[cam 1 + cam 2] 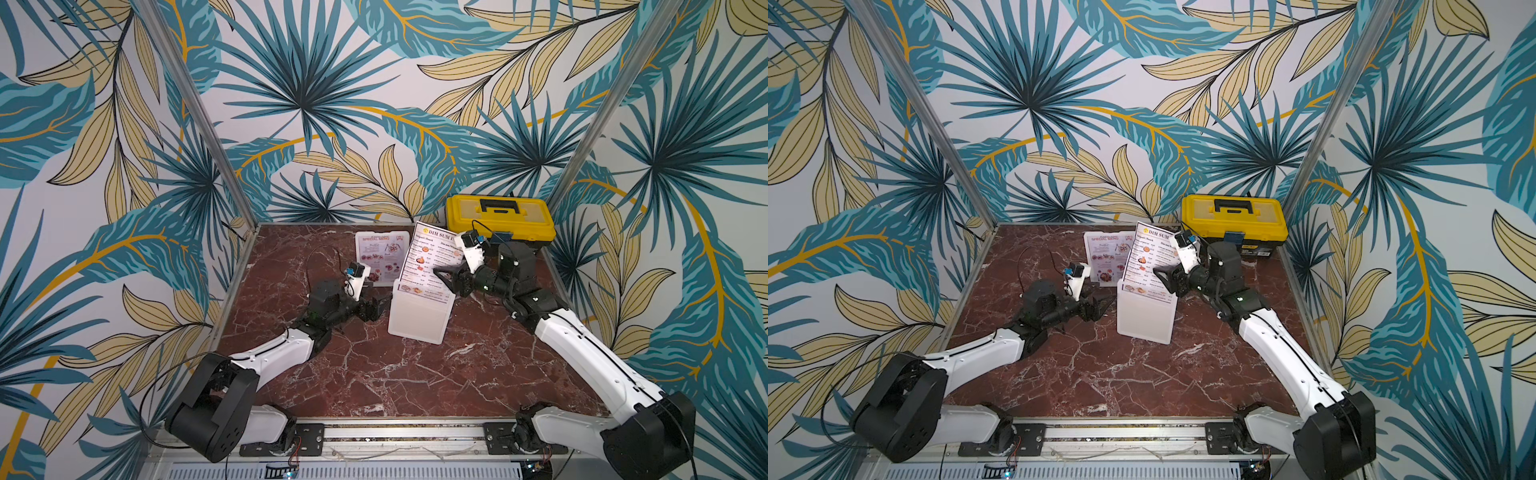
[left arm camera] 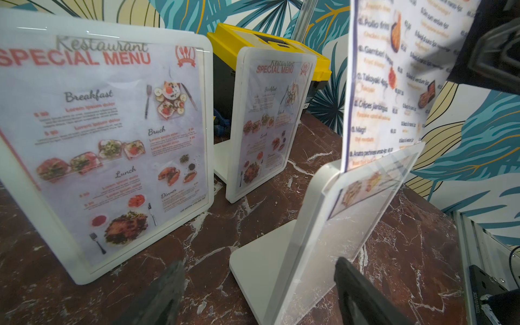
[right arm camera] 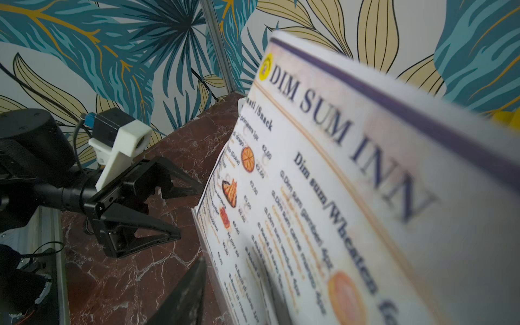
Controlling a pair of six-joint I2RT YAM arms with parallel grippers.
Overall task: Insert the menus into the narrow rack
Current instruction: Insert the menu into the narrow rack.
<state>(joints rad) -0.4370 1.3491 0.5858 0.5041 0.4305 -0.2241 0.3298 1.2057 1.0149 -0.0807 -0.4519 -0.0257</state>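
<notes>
Frosted rack (image 1: 419,322) at the surface's (image 1: 374,374) centre: seating the DIM SUM INN menu (image 1: 430,253), only partway in; straddling its edge with right gripper (image 1: 444,280) parted, unloaded; left gripper (image 1: 380,306) wide, empty. Next, likely pushing down.

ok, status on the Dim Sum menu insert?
Left gripper open, at the acrylic holder's side. Right gripper, fingers spread astride the DIM SUM INN menu. Menu only bottom edge in slot, mostly out. Both SPECIAL MENU sheets seated. Yellow toolbox behind, apart.
</notes>
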